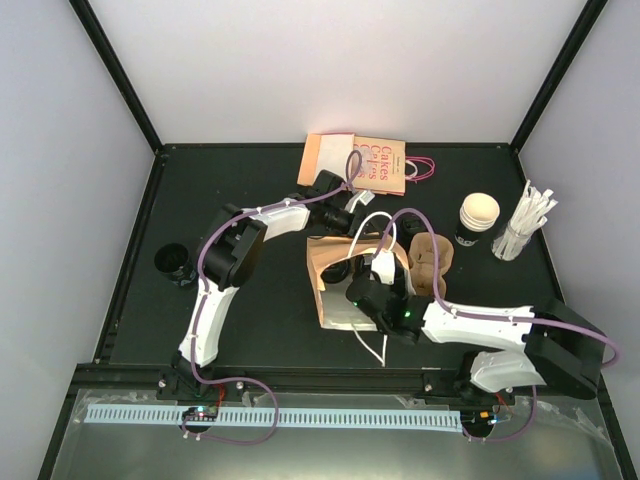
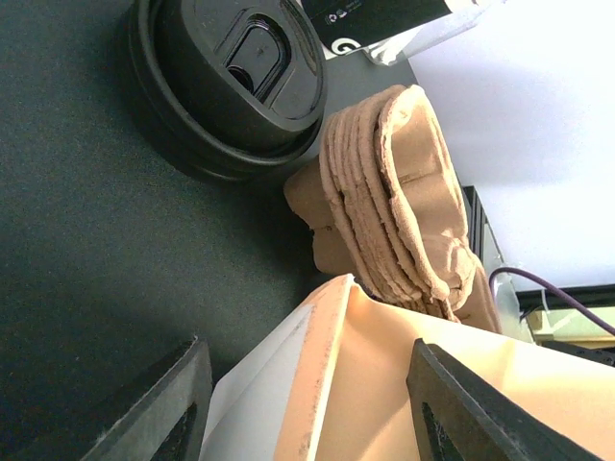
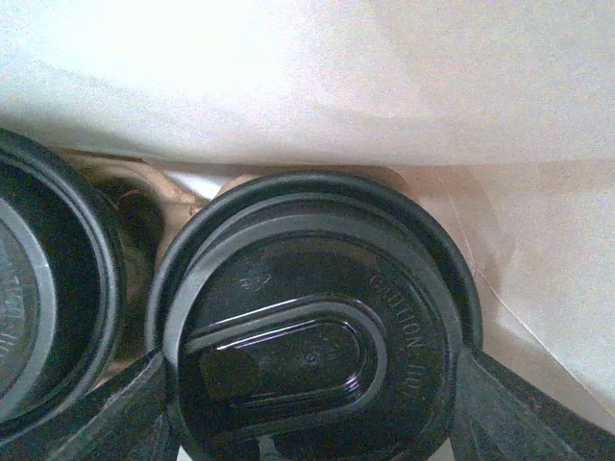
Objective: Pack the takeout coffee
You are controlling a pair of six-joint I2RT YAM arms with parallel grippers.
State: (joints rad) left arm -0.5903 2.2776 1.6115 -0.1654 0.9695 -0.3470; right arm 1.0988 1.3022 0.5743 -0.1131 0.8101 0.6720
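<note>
- Right end effector [image 3: 325, 411]: clenched on the takeout coffee [image 3: 317, 317], with one finger on either flank of the cup just beneath the lid's rim. You hold it inside the paper bag [image 1: 325, 302], which sits open in the middle of the surface [image 1: 250, 330].
- Takeout coffee: lidded, with the lid facing the wrist camera. It is close beside a second lidded cup [image 3: 38, 307] on its left. The pale bag wall rises just behind both.
- Left end effector [image 2: 307, 408]: partly closed, with its fingers [image 2: 163, 413] astride the bag's rim at the mouth. Whether a pad touches the paper cannot be told.
- Step in hand, as judged: seating the cup in the bag. Lower it straight with the lid level, so that it neither shoves nor tips its neighbour.
- Before you let go, make sure the base rests on something firm. The base is hidden here, so descend slowly and watch for the lid to stop sinking.
- Open the fingers only a little, then withdraw along the line of entry. The bag wall is close, and a wide opening or a sideways pull could drag paper or cup.
- Have the left end effector hold the mouth wide if the rim sags toward your right wrist.
- Carrier stack [image 1: 432, 262]: just beside the bag, and no part of this step.
</note>
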